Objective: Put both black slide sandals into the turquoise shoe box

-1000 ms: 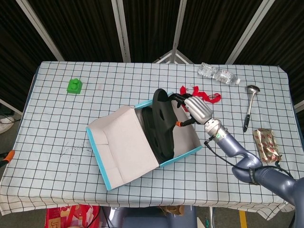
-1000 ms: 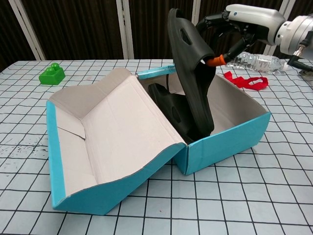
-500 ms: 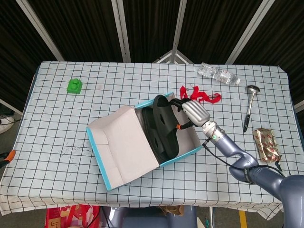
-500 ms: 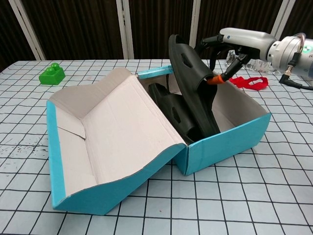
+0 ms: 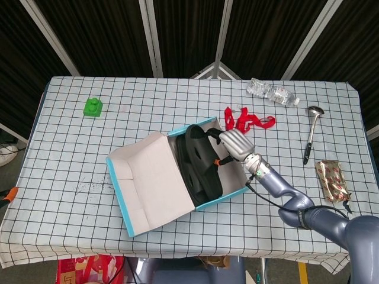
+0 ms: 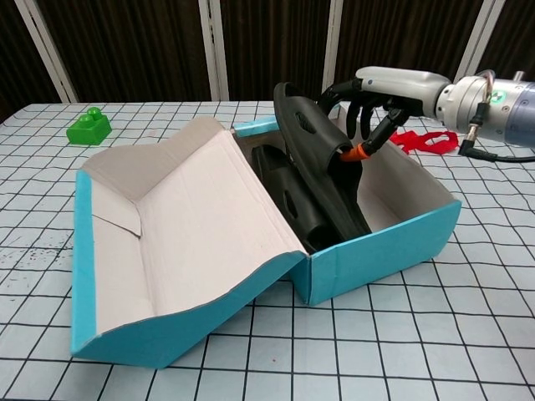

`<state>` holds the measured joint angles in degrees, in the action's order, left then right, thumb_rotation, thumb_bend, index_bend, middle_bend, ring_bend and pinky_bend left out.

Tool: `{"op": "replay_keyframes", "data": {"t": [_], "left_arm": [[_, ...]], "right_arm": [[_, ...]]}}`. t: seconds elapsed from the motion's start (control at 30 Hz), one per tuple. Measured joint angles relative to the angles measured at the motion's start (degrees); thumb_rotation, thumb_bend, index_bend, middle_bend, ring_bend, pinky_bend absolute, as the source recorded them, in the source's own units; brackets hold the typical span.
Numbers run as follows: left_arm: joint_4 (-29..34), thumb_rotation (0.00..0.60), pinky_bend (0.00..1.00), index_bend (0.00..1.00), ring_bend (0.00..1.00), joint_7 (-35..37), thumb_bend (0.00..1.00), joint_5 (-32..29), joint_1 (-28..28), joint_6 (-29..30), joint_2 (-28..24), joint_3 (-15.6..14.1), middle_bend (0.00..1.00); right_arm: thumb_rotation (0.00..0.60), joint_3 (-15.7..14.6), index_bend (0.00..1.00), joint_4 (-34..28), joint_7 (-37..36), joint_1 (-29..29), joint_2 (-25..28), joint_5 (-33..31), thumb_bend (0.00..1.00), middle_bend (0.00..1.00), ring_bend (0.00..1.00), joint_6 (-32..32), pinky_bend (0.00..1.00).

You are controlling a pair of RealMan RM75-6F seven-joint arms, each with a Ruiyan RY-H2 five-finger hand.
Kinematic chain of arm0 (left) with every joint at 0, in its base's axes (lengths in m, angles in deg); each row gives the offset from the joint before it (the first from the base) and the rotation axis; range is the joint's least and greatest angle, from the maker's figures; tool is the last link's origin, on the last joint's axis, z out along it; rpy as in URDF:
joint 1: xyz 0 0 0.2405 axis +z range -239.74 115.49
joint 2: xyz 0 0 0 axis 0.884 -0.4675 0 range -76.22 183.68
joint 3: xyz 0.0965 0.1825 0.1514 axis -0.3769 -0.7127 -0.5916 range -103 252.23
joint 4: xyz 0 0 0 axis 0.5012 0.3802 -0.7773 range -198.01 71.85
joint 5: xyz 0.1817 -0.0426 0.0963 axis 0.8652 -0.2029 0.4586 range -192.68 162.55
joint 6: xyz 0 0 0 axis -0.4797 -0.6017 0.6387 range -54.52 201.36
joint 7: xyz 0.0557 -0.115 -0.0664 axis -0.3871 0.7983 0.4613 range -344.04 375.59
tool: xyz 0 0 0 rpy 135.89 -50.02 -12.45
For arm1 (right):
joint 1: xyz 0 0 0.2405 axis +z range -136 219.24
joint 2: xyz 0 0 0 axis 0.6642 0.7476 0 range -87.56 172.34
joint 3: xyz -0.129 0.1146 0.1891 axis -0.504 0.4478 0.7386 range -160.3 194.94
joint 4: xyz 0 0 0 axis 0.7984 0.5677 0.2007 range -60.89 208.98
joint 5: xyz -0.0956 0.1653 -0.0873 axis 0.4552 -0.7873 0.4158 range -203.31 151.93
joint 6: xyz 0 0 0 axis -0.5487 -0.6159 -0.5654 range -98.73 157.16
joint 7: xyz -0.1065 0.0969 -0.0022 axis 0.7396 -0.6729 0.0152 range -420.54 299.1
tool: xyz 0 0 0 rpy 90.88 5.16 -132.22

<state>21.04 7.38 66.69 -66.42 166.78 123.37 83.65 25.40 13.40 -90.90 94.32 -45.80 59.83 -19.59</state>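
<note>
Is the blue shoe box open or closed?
Open. The turquoise shoe box has its lid flipped back to the left, so both black sandals show inside, one held tilted by the right hand.

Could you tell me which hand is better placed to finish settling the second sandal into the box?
The right hand: it already grips the tilted sandal over the box. Only the left hand's fingertips are in view.
</note>
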Motion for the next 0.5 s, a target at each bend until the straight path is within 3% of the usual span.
{"op": "replay_keyframes", "data": {"t": [0.5], "left_arm": [[-0.1,0.6,0.01,0.07,0.0,1.0,0.26,-0.2,0.1,-0.1,-0.4,0.1,0.0]], "right_arm": [[0.6,1.2,0.45,0.0,6.5,2.0,-3.5,-4.1,0.72,0.46,0.47,4.5,0.56]]}}
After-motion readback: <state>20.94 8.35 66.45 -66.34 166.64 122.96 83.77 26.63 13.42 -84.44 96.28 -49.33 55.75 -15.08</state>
